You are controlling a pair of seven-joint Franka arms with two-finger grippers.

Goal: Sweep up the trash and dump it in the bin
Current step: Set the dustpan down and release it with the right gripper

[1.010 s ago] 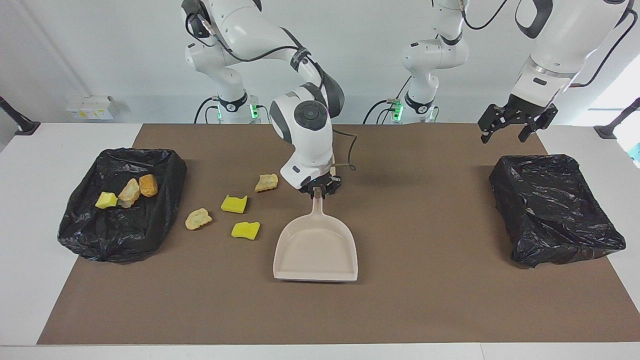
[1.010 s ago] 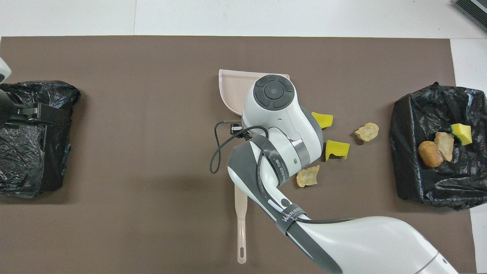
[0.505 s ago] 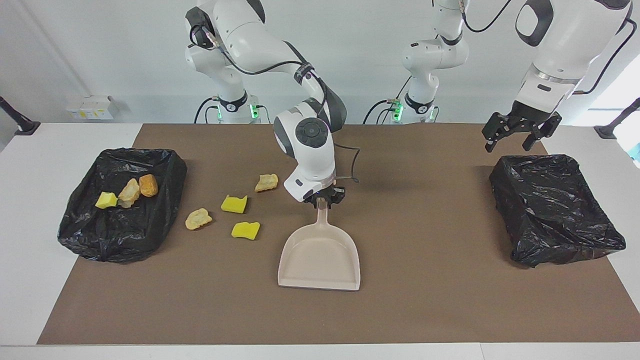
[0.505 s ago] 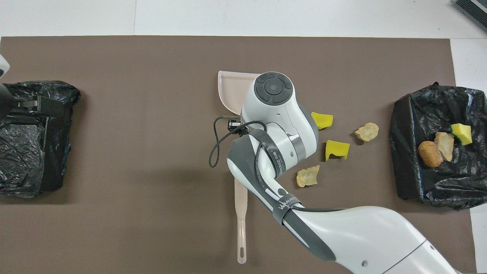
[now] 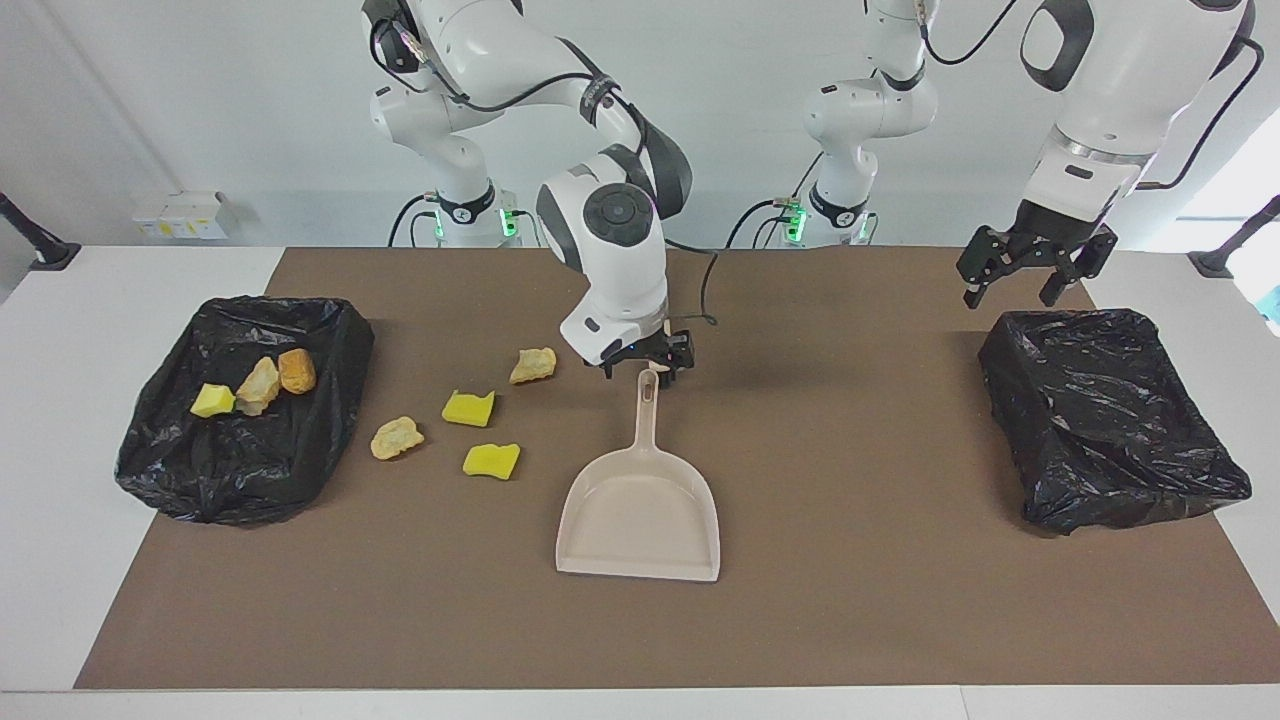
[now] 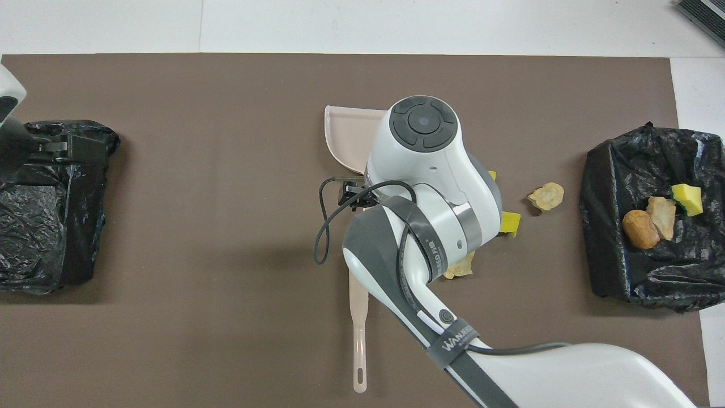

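Note:
A pink dustpan (image 5: pixel 640 515) lies flat on the brown mat, its handle (image 5: pixel 648 400) pointing toward the robots. My right gripper (image 5: pixel 642 366) hangs open well above the handle's pan end, holding nothing. Several pieces of trash lie on the mat beside the pan: two bread chunks (image 5: pixel 533 365) (image 5: pixel 397 438) and two yellow sponge bits (image 5: pixel 469 408) (image 5: pixel 491 460). Three more pieces (image 5: pixel 259 385) sit in the black-bagged bin (image 5: pixel 180 480) at the right arm's end. My left gripper (image 5: pixel 1030 275) hangs open over the other bin (image 5: pixel 1110 430). In the overhead view the right arm hides its own gripper and part of the dustpan (image 6: pixel 342 133).
The brown mat (image 5: pixel 860 600) covers most of the white table. The bin at the left arm's end holds nothing that shows. A black cable (image 6: pixel 320 238) loops off the right wrist over the mat.
My right gripper has opened, let go of the dustpan handle and risen a little. The dustpan now rests flat on the mat. The left gripper shifted slightly over its bin.

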